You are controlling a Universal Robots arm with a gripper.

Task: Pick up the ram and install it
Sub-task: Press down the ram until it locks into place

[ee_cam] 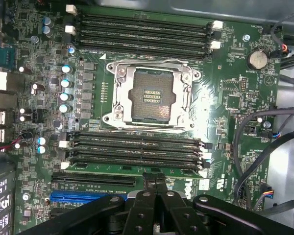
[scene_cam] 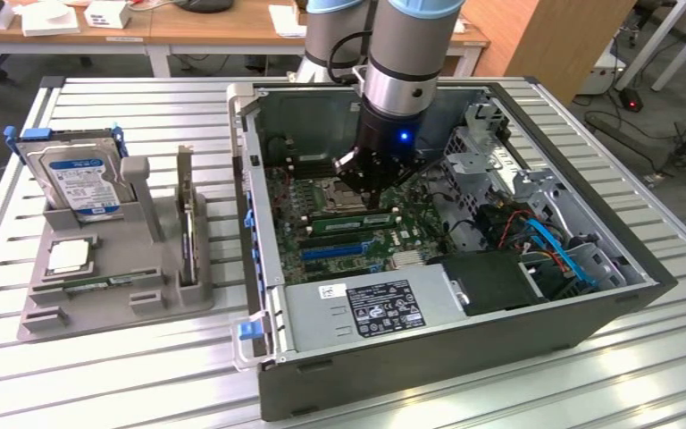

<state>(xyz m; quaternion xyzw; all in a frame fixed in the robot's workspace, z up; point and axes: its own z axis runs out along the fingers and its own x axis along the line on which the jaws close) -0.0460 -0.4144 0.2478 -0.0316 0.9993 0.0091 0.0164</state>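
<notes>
Tool (scene_cam: pixel 371 181) closed, empty, inside computer case (scene_cam: pixel 581 304), slatted metal table (scene_cam: pixel 104 357), wooden desks (scene_cam: pixel 200 27) behind

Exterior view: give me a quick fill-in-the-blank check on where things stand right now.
1. The gripper hangs over the ___ inside the open computer case.
2. The gripper's jaws are ___.
3. The hard drive stands in the grey holder, on the exterior view's ___ of the case.
Missing words: motherboard; shut; left.
</notes>
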